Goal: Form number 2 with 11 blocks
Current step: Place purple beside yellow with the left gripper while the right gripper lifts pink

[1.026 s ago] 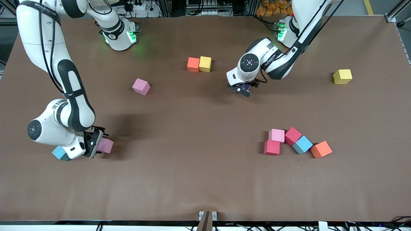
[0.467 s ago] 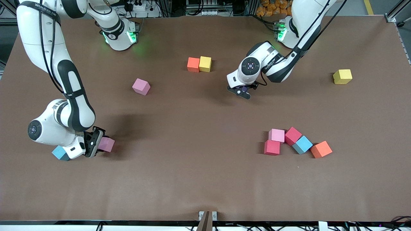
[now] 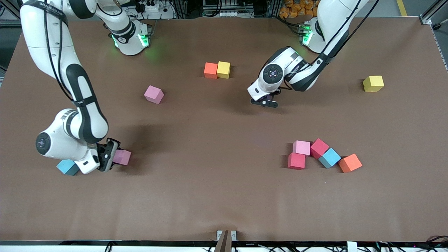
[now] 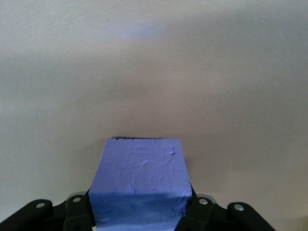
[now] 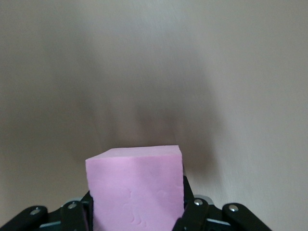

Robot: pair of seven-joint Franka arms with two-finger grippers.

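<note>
A brown worktop [image 3: 217, 196] carries scattered foam cubes. Toward the robots' bases, an orange cube [image 3: 210, 70] touches a yellow cube [image 3: 223, 69]. A lone pink cube [image 3: 154, 94] lies nearer the front camera, toward the right arm's end. A teal cube [image 3: 68, 167] sits near that end's edge. Toward the left arm's end lies another yellow cube [image 3: 373, 83]. Nearer the camera, five cluster: pink [image 3: 301, 147], two red [image 3: 296, 161] [image 3: 319, 147], light blue [image 3: 329, 157] and orange [image 3: 350, 162].
</note>
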